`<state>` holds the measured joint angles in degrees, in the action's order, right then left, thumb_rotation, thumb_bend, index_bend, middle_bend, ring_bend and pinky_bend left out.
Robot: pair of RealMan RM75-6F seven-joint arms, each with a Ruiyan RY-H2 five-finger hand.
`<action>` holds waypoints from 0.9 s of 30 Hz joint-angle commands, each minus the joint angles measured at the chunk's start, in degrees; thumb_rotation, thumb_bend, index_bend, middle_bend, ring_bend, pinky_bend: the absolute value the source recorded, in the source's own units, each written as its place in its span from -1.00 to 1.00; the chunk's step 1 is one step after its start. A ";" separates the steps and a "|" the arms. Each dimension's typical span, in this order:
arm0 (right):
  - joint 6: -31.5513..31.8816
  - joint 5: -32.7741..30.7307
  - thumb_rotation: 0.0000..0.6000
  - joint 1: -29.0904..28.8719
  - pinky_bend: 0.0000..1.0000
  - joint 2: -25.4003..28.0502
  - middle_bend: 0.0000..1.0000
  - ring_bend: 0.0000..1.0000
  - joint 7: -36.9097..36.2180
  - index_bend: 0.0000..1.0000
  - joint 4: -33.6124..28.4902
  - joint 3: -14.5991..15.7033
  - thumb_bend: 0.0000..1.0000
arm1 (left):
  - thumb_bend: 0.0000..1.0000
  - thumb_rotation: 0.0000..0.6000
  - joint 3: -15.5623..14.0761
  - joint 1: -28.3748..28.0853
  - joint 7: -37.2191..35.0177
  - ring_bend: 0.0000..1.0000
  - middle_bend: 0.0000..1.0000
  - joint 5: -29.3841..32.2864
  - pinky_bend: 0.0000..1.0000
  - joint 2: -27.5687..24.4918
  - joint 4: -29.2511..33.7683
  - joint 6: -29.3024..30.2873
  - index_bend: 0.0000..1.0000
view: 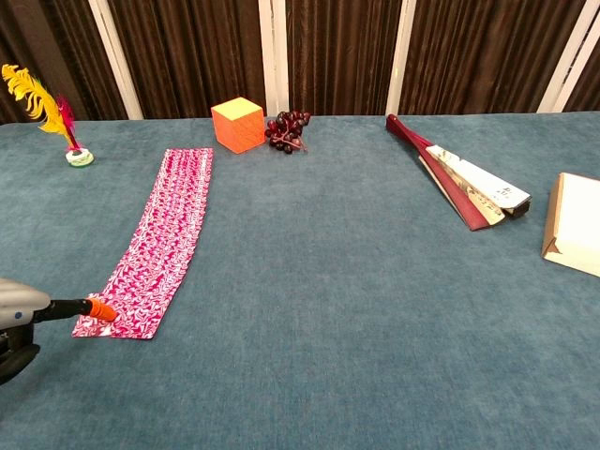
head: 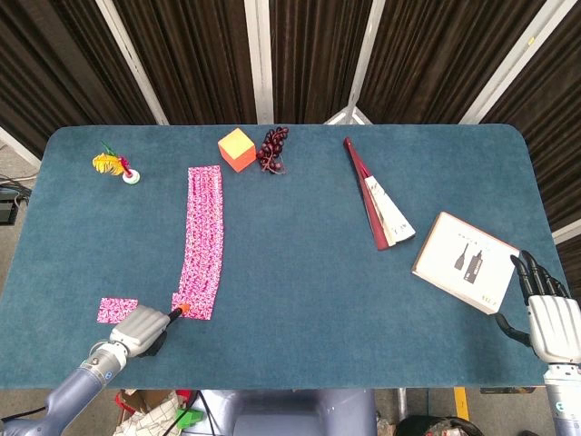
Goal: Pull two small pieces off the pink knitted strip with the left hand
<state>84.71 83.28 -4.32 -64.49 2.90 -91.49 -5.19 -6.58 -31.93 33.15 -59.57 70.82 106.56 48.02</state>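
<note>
The pink knitted strip (head: 205, 238) lies lengthwise on the left part of the blue table; it also shows in the chest view (view: 155, 242). A small pink piece (head: 118, 310) lies apart on the cloth, left of the strip's near end. My left hand (head: 142, 329) is at the near left edge. Its orange fingertip (view: 101, 310) touches the strip's near-left corner, and the thumb stays below, apart from it. Nothing shows pinched. My right hand (head: 549, 313) hovers at the near right edge with fingers spread, holding nothing, just beside the white box.
An orange cube (head: 237, 149) and a bunch of dark grapes (head: 273, 148) sit at the back beyond the strip. A feather ornament (head: 113, 165) stands back left. A folded red fan (head: 377, 195) and a white box (head: 466, 262) lie on the right.
</note>
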 commanded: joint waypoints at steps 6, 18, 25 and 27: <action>0.23 0.11 1.00 0.05 -0.50 0.10 -1.00 -0.72 -0.32 -1.00 -0.05 -0.08 -0.46 | 0.94 1.00 -1.71 -2.18 3.08 0.55 0.75 4.92 0.46 0.80 1.08 -0.36 -0.85; -0.03 -0.05 1.00 -0.05 -0.50 0.16 -1.00 -0.71 -0.56 -1.00 0.02 -0.13 -0.46 | 0.94 1.00 -5.86 -2.02 4.03 0.55 0.75 1.72 0.46 -1.62 5.44 1.35 -0.85; -0.11 0.02 1.00 -0.09 -0.50 0.17 -1.00 -0.71 -0.54 -1.00 -0.03 -0.08 -0.46 | 0.94 1.00 -8.26 -1.14 4.61 0.55 0.75 -0.74 0.46 -2.70 7.38 2.74 -0.85; -0.21 -0.13 1.00 -0.12 -0.50 0.15 -1.00 -0.71 -0.54 -1.00 0.01 -0.12 -0.46 | 0.94 1.00 -8.98 -1.07 4.26 0.55 0.75 -1.63 0.46 -3.13 7.85 2.27 -0.85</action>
<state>84.52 83.17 -4.42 -64.33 2.36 -91.48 -5.30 -15.16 -33.10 37.63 -60.69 68.01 114.06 50.60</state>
